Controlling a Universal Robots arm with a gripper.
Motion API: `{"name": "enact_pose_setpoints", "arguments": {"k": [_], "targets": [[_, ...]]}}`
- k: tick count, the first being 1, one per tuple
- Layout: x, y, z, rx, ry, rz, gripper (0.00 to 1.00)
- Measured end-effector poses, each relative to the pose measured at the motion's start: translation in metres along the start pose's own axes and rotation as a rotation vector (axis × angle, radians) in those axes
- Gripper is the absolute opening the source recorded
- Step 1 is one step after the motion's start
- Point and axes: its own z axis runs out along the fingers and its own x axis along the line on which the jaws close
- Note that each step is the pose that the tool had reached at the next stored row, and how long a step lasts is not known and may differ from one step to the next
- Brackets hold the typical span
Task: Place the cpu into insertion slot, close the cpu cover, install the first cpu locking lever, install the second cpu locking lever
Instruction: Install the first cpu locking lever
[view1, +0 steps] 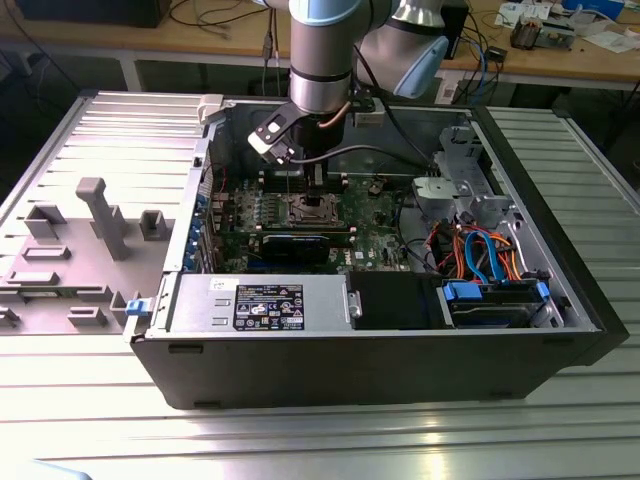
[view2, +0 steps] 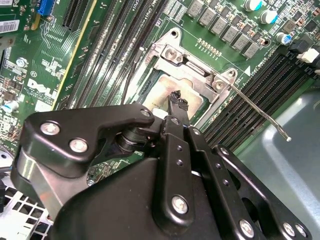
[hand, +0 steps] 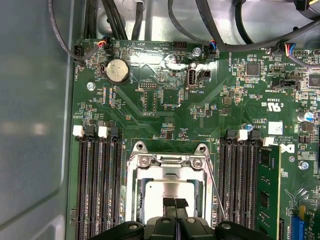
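Observation:
The cpu (hand: 165, 194) (view2: 161, 93) lies flat in the insertion slot (view1: 305, 208), silver-grey top up, on the green board. The cpu cover (hand: 167, 164) (view2: 187, 70) lies down around it as a silvery frame, with the chip showing through its window. My gripper (hand: 175, 204) (view2: 177, 101) (view1: 315, 185) hovers just over the chip's edge, its black fingertips together with nothing between them. One thin wire locking lever (hand: 214, 187) (view2: 260, 111) slants away from the socket over the memory slots, unlatched.
Black memory slots (hand: 97, 185) flank the socket on both sides, one holding a green module (hand: 267, 195). In the open case sit a labelled silver box (view1: 265, 300), a black block (view1: 395, 298) and orange and blue cables (view1: 480, 250). A grey fixture (view1: 100, 215) stands outside, on the exterior view's left.

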Motion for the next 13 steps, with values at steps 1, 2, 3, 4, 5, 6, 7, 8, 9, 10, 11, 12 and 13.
{"name": "enact_pose_setpoints", "arguments": {"k": [1, 2, 3, 4, 5, 6, 7, 8, 9, 10, 11, 12, 13], "targets": [[0.0001, 0.0000, -0.0004, 0.0001, -0.0002, 0.000, 0.11], [-0.0001, 0.0000, -0.0022, -0.0001, 0.0002, 0.000, 0.11], [-0.0001, 0.0000, -0.0043, 0.0001, 0.0003, 0.000, 0.11], [-0.0002, 0.0000, -0.0073, 0.0000, 0.0003, 0.000, 0.11], [-0.0003, 0.0001, -0.0088, 0.0000, 0.0003, 0.000, 0.11], [-0.0003, 0.0001, -0.0106, 0.0000, 0.0002, 0.000, 0.11], [-0.0005, 0.0001, -0.0148, 0.0001, -0.0002, 0.000, 0.11], [-0.0006, 0.0002, -0.0175, 0.0001, -0.0004, 0.000, 0.11], [-0.0007, 0.0002, -0.0213, 0.0000, -0.0006, 0.000, 0.11], [-0.0007, 0.0002, -0.0228, 0.0000, -0.0006, 0.000, 0.11], [-0.0008, 0.0002, -0.0243, 0.0001, -0.0007, 0.000, 0.11], [-0.0009, 0.0003, -0.0267, 0.0000, -0.0006, 0.000, 0.11], [-0.0010, 0.0003, -0.0302, 0.0001, -0.0007, 0.000, 0.11]]}}
